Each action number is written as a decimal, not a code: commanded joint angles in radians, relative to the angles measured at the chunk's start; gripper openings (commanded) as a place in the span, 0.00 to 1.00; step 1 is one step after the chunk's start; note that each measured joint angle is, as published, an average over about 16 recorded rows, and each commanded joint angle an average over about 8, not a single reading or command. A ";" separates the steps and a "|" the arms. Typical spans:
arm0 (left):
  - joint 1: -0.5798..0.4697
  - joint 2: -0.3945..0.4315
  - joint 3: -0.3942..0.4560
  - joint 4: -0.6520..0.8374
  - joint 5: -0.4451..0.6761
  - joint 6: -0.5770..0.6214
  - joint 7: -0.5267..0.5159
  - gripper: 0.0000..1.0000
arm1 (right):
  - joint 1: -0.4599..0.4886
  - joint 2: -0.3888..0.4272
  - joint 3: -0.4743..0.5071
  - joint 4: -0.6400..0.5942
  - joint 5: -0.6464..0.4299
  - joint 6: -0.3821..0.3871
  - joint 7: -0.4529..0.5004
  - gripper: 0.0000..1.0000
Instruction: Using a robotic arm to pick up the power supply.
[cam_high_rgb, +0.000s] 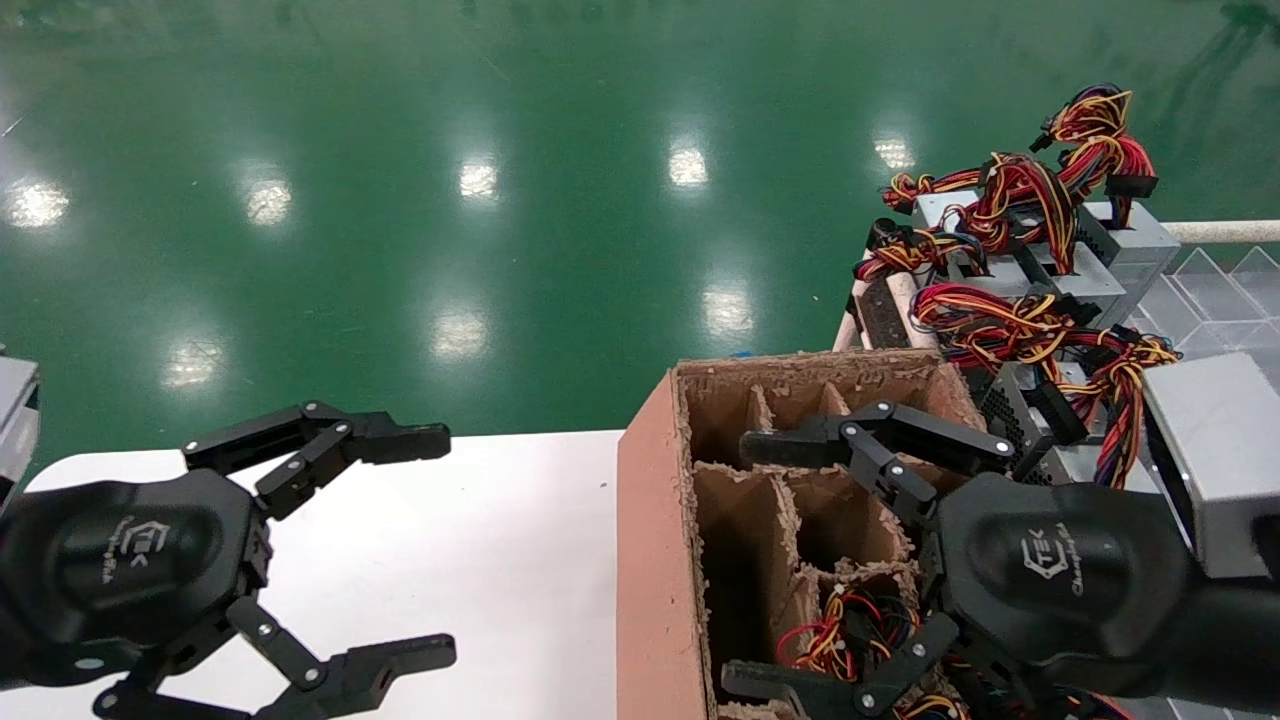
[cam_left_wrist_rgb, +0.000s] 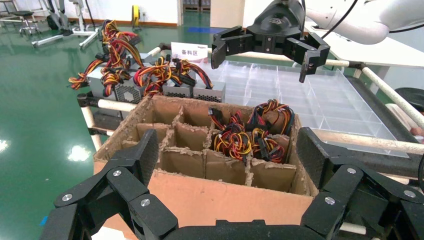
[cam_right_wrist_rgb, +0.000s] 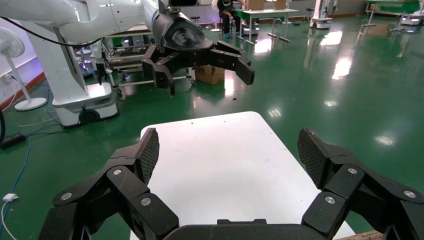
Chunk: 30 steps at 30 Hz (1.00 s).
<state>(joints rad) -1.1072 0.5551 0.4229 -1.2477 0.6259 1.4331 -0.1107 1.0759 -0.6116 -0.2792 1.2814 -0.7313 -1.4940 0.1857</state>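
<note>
Hovering spread-fingered above the cardboard box (cam_high_rgb: 655, 560), the right gripper (cam_high_rgb: 745, 560) grips nothing; the left gripper (cam_high_rgb: 440, 545) gapes beside it. The left wrist view reveals power supply cables (cam_left_wrist_rgb: 250, 135) bundled inside the box's far cells.

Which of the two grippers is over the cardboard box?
The right gripper: it hangs open above the divided cardboard box, over the cells holding wire bundles. The left gripper, also open, is above the white table instead.
</note>
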 joint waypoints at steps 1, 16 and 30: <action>0.000 0.000 0.000 0.000 0.000 0.000 0.000 1.00 | 0.000 0.000 0.000 0.000 0.000 0.000 0.000 1.00; 0.000 0.000 0.000 0.000 0.000 0.000 0.000 1.00 | 0.000 0.000 0.000 0.000 0.000 0.000 0.000 1.00; 0.000 0.000 0.000 0.000 0.000 0.000 0.000 0.00 | 0.006 0.010 -0.008 0.001 -0.031 0.009 0.004 1.00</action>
<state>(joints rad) -1.1072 0.5551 0.4229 -1.2477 0.6259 1.4331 -0.1107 1.0898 -0.5904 -0.2957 1.2827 -0.7907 -1.4818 0.1990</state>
